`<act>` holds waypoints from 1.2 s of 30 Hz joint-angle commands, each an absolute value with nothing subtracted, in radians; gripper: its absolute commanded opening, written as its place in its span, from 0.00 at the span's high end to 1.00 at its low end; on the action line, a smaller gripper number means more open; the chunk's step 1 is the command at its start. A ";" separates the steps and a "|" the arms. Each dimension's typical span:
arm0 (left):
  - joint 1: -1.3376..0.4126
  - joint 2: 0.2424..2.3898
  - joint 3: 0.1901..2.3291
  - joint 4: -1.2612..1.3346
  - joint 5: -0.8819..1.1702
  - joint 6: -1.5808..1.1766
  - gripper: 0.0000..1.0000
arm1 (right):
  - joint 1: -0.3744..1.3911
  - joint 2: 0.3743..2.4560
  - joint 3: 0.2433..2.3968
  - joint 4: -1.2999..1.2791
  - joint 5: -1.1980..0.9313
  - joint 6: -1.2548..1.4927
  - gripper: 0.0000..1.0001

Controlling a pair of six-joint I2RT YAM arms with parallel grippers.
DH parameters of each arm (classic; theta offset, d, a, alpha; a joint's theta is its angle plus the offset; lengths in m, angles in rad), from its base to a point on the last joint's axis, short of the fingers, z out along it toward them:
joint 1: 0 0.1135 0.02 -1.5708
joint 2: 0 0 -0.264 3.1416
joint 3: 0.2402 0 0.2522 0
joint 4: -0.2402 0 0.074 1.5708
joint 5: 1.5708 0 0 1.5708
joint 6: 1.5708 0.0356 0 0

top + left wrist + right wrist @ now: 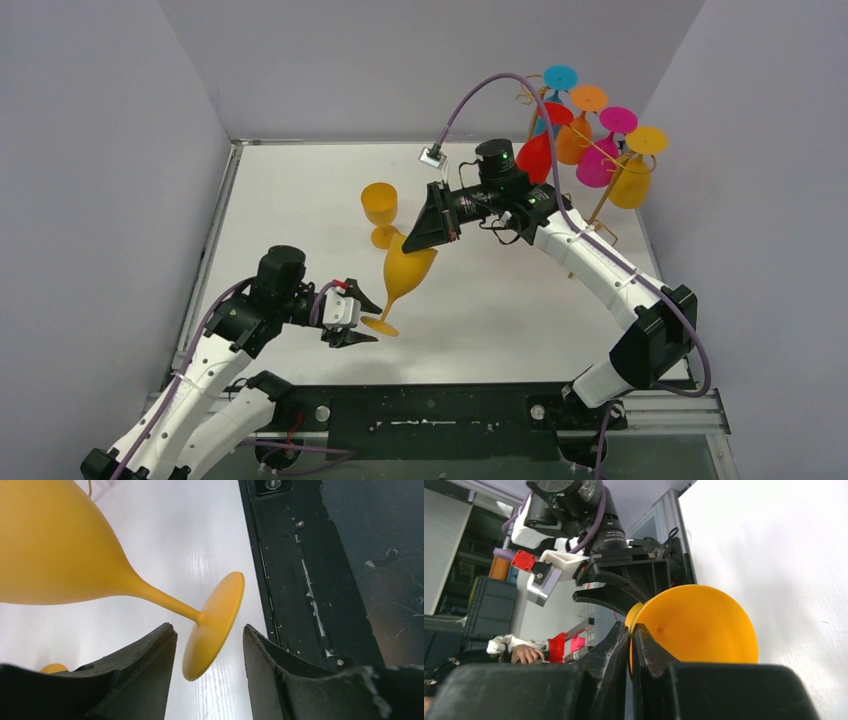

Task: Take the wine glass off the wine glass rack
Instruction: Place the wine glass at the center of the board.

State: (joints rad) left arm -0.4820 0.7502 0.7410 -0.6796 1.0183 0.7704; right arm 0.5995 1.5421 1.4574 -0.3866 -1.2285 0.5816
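The matte yellow-orange wine glass (405, 272) is off the rack and hangs tilted over the middle of the white table (300, 190), rim up and away, foot low and toward the near edge. The right gripper (412, 243) is pinched tight on the rim wall, one finger inside the bowl and one outside. The left gripper (360, 322) stands part-way wide around the round foot; in the left wrist view there is a gap on each side of it.

A second yellow-orange wine glass (380, 205) stands upright on the table just behind the held one, near the right gripper.

The tall gold wire wine glass rack (605, 200) stands at the far right corner. A red glass (537, 155), a blue glass (560, 77), an orange glass (575, 140), a magenta glass (598, 165) and a yellow glass (630, 185) hang from it foot-up. The right arm's wrist sits just in front of the red one, and a purple cable (480, 90) arches above it. A black rail (450, 410) runs along the near table edge.
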 commanded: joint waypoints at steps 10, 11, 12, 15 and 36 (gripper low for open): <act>-0.476 0.667 0.624 -0.335 0.684 0.477 0.03 | 0.608 1.430 1.412 -0.441 -0.810 0.400 1.00; -0.476 0.653 0.607 -0.291 0.636 0.437 0.03 | 0.612 1.425 1.405 -0.444 -0.773 0.389 1.00; -0.476 0.639 0.592 -0.254 0.591 0.411 0.02 | 0.615 1.420 1.399 -0.449 -0.736 0.379 1.00; -0.476 0.595 0.548 -0.154 0.400 0.309 0.03 | 0.625 1.408 1.378 -0.456 -0.615 0.354 1.00; -0.426 0.598 0.547 -0.223 -0.430 -0.131 0.02 | 0.849 1.435 1.372 -0.461 0.190 0.166 1.00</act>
State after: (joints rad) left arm -0.4419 0.6224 0.5392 -0.2142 -0.3550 -0.0872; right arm 0.8070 1.4292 1.3548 -0.4923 0.0429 0.2161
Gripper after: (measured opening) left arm 0.973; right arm 0.054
